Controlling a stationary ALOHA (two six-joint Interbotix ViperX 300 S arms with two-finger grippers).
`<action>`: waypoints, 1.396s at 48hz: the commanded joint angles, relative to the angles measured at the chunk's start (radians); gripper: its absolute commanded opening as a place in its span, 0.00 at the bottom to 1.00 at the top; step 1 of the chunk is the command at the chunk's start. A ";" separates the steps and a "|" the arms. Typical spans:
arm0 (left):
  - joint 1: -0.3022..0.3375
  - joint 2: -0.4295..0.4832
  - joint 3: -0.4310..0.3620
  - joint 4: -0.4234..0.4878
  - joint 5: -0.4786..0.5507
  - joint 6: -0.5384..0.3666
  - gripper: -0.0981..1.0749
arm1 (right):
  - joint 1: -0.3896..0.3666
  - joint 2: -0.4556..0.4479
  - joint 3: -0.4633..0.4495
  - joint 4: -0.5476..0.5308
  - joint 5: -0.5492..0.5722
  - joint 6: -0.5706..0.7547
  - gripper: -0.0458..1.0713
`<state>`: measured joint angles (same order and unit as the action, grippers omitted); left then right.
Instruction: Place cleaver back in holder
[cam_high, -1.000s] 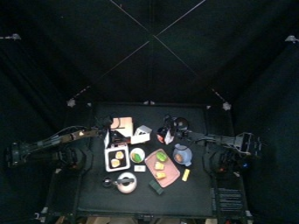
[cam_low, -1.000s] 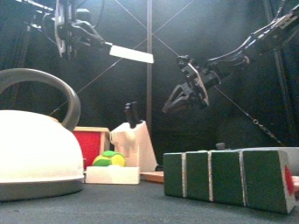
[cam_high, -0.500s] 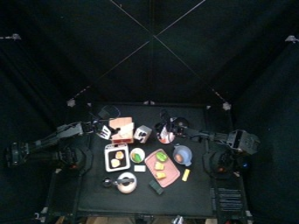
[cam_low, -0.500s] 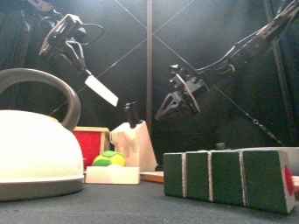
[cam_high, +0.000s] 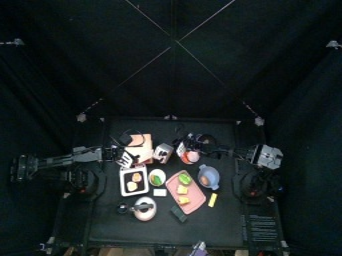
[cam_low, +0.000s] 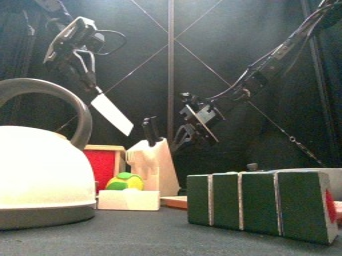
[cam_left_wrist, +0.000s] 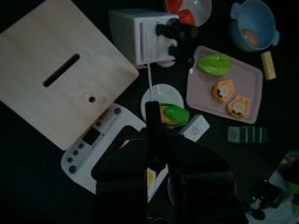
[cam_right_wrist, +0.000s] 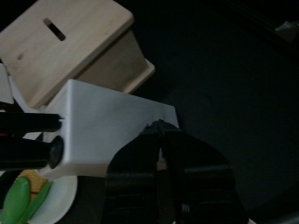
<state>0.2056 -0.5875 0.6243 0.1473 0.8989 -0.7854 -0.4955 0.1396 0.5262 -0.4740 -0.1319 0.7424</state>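
Note:
My left gripper is shut on the cleaver. It holds the pale blade tilted, tip down, in the air at the table's left. In the left wrist view my left gripper hangs above the table. The tan wooden holder lies beyond it, with a dark slot in its top. The holder also shows in the right wrist view and the top view. My right gripper is shut at the edge of a white knife block next to the holder. It reaches in from the right in the front view.
A white kettle and a row of green blocks stand at the table's front. The white knife block with black handles, a red box, a pink tray of food, a blue bowl and a white scale crowd the middle.
The left arm has swung the cleaver from level and high to tilted down and lower. The right gripper has moved left and down towards the white knife block.

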 joint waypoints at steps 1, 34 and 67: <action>-0.002 0.012 -0.017 0.006 -0.003 0.002 0.38 | -0.012 -0.005 -0.029 0.002 0.005 0.000 0.41; 0.014 0.061 -0.035 0.028 -0.020 0.017 0.38 | -0.026 0.063 -0.049 -0.005 0.054 -0.003 0.41; 0.023 0.117 -0.078 0.037 -0.021 0.054 0.38 | -0.026 0.066 -0.051 -0.008 0.067 -0.005 0.41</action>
<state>0.2255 -0.4679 0.5798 0.1795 0.8805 -0.7348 -0.5154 0.2255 0.4985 -0.4801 -0.0629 0.7394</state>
